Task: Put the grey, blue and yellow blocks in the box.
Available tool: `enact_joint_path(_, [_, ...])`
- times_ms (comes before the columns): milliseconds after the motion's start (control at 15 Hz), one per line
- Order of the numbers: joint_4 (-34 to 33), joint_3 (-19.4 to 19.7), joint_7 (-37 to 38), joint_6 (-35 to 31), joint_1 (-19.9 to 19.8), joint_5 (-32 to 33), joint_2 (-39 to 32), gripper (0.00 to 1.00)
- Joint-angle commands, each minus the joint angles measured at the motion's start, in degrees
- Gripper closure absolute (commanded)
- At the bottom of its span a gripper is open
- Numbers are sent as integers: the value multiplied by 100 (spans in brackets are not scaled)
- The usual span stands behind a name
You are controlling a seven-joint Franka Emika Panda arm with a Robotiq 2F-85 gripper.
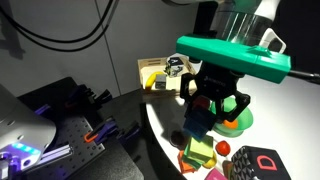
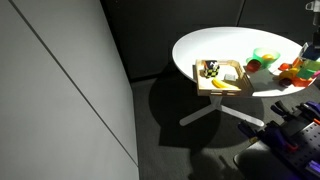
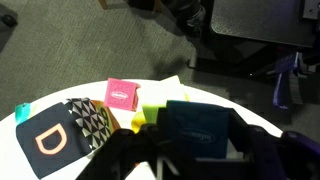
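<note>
Worktop (image 2: 200, 48): round, white, over dark floor (image 2: 170, 120), grey wall (image 2: 50, 90) alongside | box (image 2: 240, 80) at the worktop's rim, yellow banana (image 1: 153, 80) inside | my fingers (image 1: 210, 108) clenched on the blue block (image 3: 195, 125), apart from box | pink block (image 3: 121, 95) and lettered cube (image 3: 45, 140) beyond me, farther from box.

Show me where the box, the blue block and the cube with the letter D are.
box (image 2: 225, 88), exterior view, on its near rim.
blue block (image 3: 195, 125), wrist view, middle of its top face.
cube with the letter D (image 3: 45, 140), wrist view, on the orange D.
</note>
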State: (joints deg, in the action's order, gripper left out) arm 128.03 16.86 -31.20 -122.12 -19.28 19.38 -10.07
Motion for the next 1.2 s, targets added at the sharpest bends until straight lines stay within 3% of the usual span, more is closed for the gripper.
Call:
enact_joint_path(0, [-414, -119, -28, 405, 52, -99, -227, 66])
enact_joint_path(600, [-684, -434, 163, 380, 141, -665, -408, 66])
enact_joint_path(1133, [-597, -704, 755, 122, 489, -953, -399, 66])
